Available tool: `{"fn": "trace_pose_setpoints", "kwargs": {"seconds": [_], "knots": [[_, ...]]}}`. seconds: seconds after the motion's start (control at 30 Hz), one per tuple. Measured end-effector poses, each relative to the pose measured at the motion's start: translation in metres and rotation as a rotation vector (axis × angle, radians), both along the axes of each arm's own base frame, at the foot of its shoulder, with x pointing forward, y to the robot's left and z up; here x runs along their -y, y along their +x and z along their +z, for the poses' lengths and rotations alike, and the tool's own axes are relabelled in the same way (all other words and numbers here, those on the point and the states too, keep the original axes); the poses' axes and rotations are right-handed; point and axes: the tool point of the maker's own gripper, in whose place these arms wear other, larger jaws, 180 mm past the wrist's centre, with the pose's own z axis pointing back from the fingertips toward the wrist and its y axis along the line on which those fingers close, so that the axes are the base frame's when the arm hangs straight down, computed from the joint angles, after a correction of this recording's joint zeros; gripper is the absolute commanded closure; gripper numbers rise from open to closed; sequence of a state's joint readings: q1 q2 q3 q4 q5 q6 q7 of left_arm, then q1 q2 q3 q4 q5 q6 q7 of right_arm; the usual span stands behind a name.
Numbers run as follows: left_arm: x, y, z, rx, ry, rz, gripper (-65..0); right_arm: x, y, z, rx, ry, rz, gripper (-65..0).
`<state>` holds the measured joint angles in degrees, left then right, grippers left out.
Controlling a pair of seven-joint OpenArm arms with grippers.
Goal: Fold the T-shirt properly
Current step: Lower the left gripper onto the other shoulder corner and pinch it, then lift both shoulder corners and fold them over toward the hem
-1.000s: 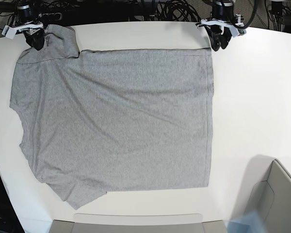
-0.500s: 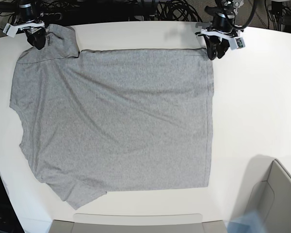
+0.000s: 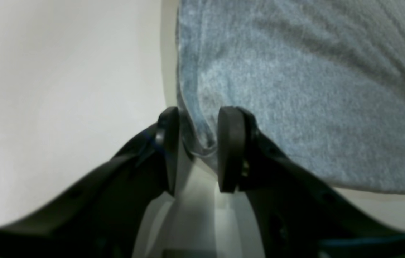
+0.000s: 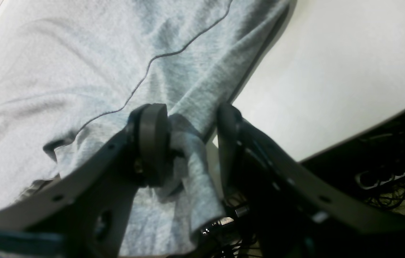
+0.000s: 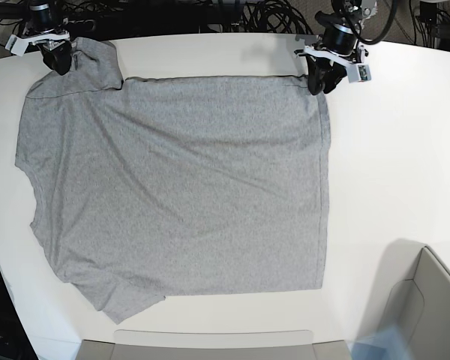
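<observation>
The shirt (image 5: 187, 187) lies flat on the desk (image 5: 397, 172). Both tools, left (image 5: 315, 86) at its one o'clock corner and right (image 5: 57, 64) at eleven, stand spread around cloth; light and limp, it probably wants pinching there.

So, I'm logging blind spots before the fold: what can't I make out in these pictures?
- Underside of the grey T-shirt: base view, hidden by its top layer.
- Right gripper's finger bases: right wrist view, blurred.
- T-shirt corner: base view, covered by the left gripper.
- Both arms' upper parts: base view, cut off by the top edge.
</observation>
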<state>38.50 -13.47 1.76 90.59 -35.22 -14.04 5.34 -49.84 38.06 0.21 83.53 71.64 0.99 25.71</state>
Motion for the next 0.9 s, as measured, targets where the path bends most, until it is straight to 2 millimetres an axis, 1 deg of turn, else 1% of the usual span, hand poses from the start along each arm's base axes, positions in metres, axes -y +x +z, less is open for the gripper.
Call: {"fn": "trace_pose_setpoints", "kwargs": {"seconds": [0.1, 0.2, 0.27, 0.3, 0.4, 0.47, 0.57, 0.63, 0.7, 0.77, 0.9], "knots": [[0.001, 0.001, 0.0, 0.0, -0.002, -0.003, -18.4, -0.001, 0.0, 0.0, 0.001, -0.003, 0.004, -23.6], [0.014, 0.004, 0.001, 0.01, -0.017, -0.035, -17.0, -0.007, 0.0, 0.0, 0.006, -0.041, 0.052, -23.6], [0.024, 0.008, -0.001, 0.006, -0.034, -0.058, -12.8, -0.012, 0.0, 0.0, 0.013, -0.063, 0.071, -21.6], [0.029, 0.009, -0.002, 0.006, -0.038, -0.069, -9.7, -0.015, 0.0, -0.001, 0.017, -0.077, 0.086, -19.5], [0.032, 0.01, -0.003, 0.003, -0.045, -0.075, -1.0, -0.021, -0.002, -0.003, 0.012, -0.075, 0.097, -12.5], [0.029, 0.009, -0.004, 0.002, -0.045, -0.073, 0.0, -0.024, -0.001, -0.003, 0.007, -0.075, 0.109, -6.8], [0.019, 0.012, -0.001, 0.004, -0.031, -0.054, 0.0, -0.024, -0.002, -0.004, 0.001, -0.072, 0.111, 0.0], [0.012, 0.012, 0.001, 0.001, -0.017, -0.039, 0.0, -0.024, -0.002, -0.004, 0.001, -0.074, 0.11, 0.0], [0.002, 0.004, 0.002, -0.011, 0.005, -0.017, 0.0, -0.018, -0.001, -0.002, -0.004, -0.081, 0.102, 0.0], [-0.003, -0.002, 0.008, -0.017, 0.015, -0.009, 0.0, -0.011, -0.003, -0.001, -0.006, -0.09, 0.079, 0.0], [-0.01, -0.007, 0.022, -0.009, 0.036, -0.002, 0.0, -0.001, -0.006, 0.008, 0.013, -0.095, 0.003, 0.0]]}}
